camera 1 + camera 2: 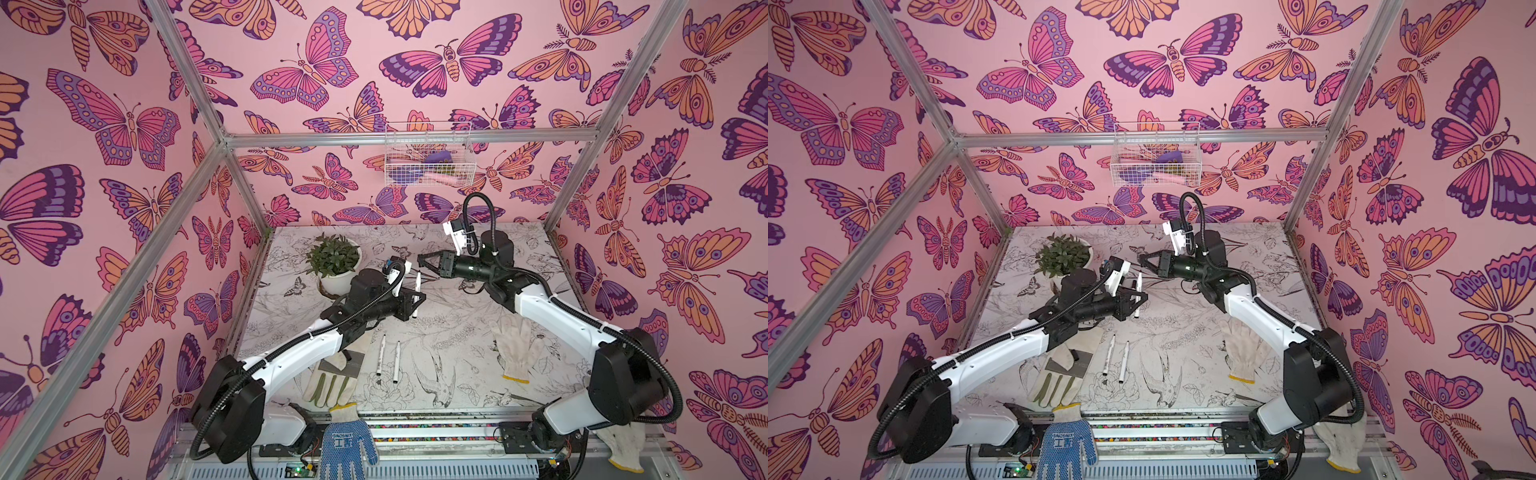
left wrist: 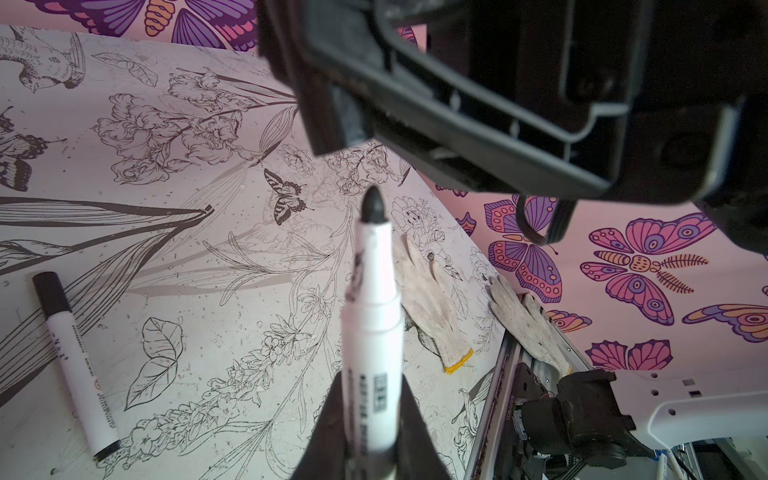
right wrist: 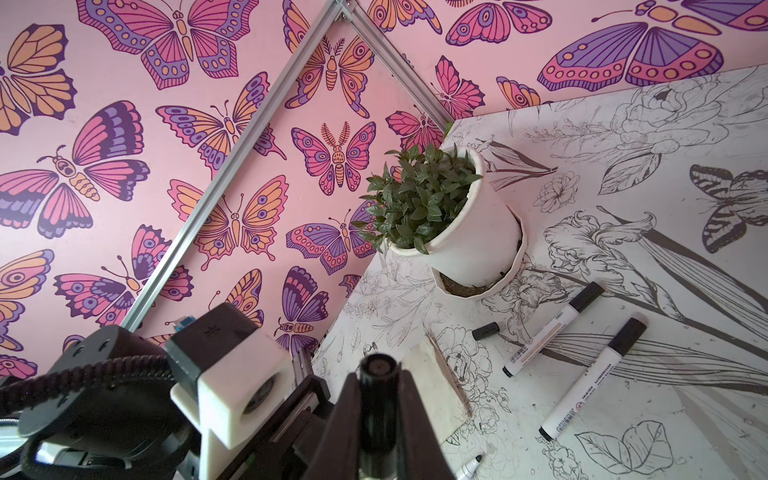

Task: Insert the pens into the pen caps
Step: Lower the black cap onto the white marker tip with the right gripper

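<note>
Pen (image 2: pixel 372 316) is clamped by the left gripper (image 2: pixel 370 384), cap (image 3: pixel 377 368) by the right gripper (image 3: pixel 378 380), near the potted plant (image 3: pixel 419 199).

walls (image 1: pixel 104 124): pink, printed with orange-purple butterflies | frame: silver aluminium bars (image 1: pixel 407 138) | back wall: white wire basket (image 1: pixel 415 141) hung | counter (image 1: pixel 453 328): white, black line-drawn flowers and birds | far-left corner: leafy green plant (image 1: pixel 332 255) in white pot (image 1: pixel 336 284) | light: even
</note>
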Robot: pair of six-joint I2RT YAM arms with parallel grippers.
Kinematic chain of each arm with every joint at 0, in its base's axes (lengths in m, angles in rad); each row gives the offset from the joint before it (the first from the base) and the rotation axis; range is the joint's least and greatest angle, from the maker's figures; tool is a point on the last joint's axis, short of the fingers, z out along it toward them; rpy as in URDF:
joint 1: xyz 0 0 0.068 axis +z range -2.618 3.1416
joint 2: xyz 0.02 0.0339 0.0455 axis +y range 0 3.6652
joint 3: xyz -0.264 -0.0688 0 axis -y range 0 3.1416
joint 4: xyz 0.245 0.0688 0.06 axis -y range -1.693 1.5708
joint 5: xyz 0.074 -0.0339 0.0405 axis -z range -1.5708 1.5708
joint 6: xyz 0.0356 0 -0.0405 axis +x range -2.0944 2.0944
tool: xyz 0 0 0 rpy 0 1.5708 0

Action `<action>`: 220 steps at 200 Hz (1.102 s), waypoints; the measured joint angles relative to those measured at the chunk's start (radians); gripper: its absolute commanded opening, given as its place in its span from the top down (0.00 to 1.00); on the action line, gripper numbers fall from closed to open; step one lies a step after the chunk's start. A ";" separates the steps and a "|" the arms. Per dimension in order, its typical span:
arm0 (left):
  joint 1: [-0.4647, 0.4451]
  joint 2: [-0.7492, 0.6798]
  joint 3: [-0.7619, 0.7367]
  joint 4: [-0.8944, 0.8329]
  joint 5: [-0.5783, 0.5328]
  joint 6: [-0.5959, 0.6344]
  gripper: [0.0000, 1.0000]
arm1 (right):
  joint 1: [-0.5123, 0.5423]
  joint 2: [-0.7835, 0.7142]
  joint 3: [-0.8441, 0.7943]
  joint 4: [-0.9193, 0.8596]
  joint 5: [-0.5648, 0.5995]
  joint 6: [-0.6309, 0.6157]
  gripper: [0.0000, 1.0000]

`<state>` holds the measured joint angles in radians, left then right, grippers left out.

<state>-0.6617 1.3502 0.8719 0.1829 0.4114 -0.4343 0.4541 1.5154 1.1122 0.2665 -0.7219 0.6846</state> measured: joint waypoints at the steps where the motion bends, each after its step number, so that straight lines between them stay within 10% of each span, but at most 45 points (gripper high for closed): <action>1: 0.000 0.000 0.000 0.000 0.000 0.000 1.00 | 0.000 0.000 0.000 0.000 0.000 0.000 1.00; 220: -0.007 0.000 0.000 0.000 0.001 0.004 1.00 | 0.011 -0.019 -0.014 0.026 -0.080 -0.003 1.00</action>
<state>-0.6685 1.3502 0.8722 0.1833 0.4122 -0.4305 0.4652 1.4967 1.0985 0.2928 -0.8021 0.6811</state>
